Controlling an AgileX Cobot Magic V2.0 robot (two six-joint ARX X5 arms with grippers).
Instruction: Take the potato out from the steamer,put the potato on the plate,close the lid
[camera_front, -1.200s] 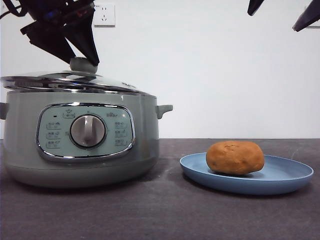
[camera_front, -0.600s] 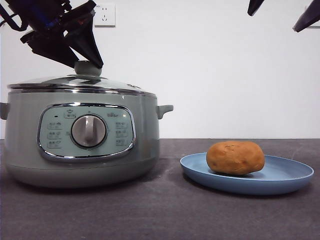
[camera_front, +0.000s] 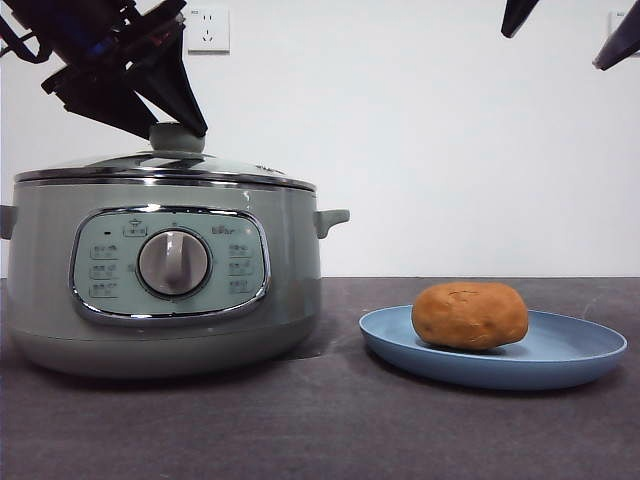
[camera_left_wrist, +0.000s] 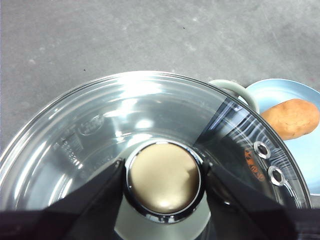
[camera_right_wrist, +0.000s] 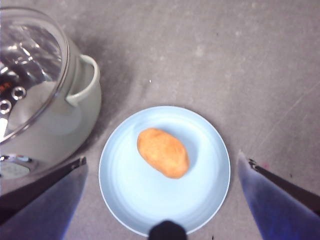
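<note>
Around the lid (camera_left_wrist: 125, 135) knob, left gripper (camera_left_wrist: 162, 180) jaws clamp both sides; lid sits level on steamer (camera_front: 165, 290). Potato (camera_front: 470, 315) lies on plate (camera_front: 590, 350). Right gripper (camera_right_wrist: 162, 195) waits open above. Risk: a skewed release drags the lid off-seat.

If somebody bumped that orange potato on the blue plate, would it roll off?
Probably not far. The oval orange-brown potato lies on its long side, so it would likely wobble more than roll. Its matte, rough-looking skin should grip a little, and the shallow round light-blue plate has a raised rim that might stop it. A hard push could still tip it over.
</note>
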